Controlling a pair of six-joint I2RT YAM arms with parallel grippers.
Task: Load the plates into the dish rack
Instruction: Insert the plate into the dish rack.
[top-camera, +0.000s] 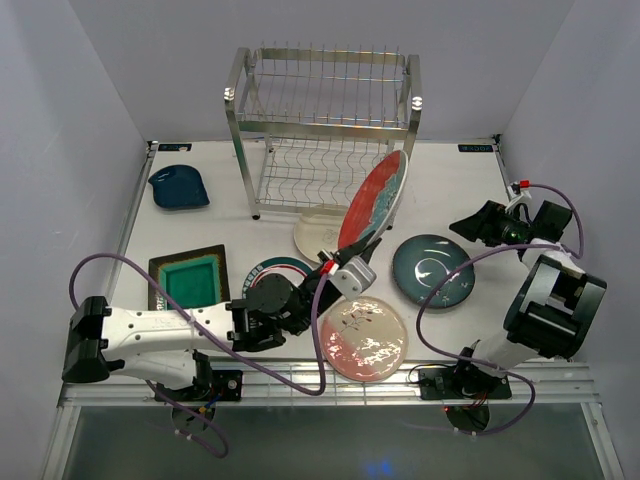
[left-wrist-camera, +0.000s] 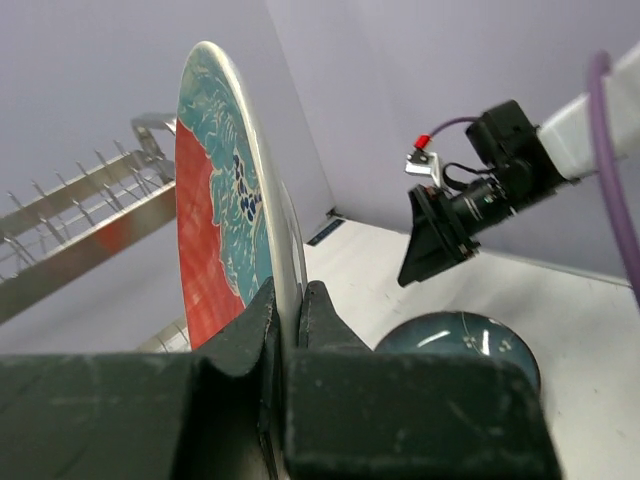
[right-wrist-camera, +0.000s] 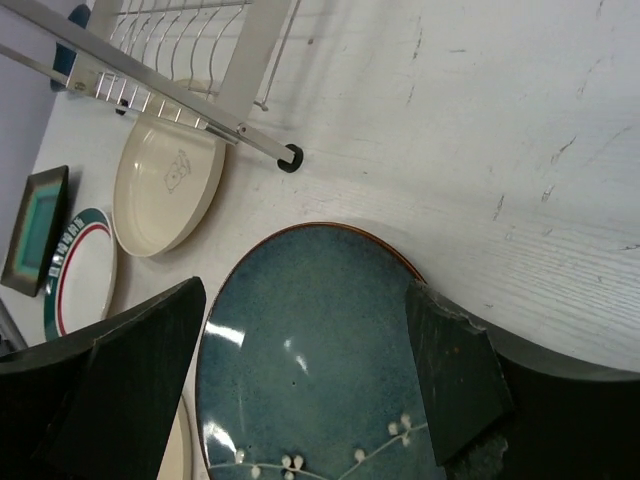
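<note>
Left fingers (left-wrist-camera: 262, 325) are clamped on the lower rim of the red-teal patterned plate (top-camera: 375, 198). The plate is held on edge, off the surface (top-camera: 455, 190), its top leaning toward the dish rack (top-camera: 325, 120). Edge-on makes sense: the wire slots only take a plate standing up, and a low rim grip leaves the top free to slide between wires. The plate is in front of the rack's right side and not in a slot, as far as I can tell. No plate is in the rack yet.

Right fingers (right-wrist-camera: 140, 375) are spread wide above the dark teal plate (right-wrist-camera: 320, 350) and appear clear of it. Probably staged for the next pick, out of the left arm's path.

Flat on the surface:
- cream round plate (top-camera: 318, 230), just at the rack's front edge
- white plate with green-red rim (top-camera: 270, 268), half hidden by the left arm
- pink speckled plate (top-camera: 362, 338)
- square green plate (top-camera: 188, 277)
- small dark blue dish (top-camera: 180, 187), far left

Judgement: first of seven plates, insertion pending. Risk: the rim grip is narrow, so the plate could pivot in the fingers when it meets a wire.
</note>
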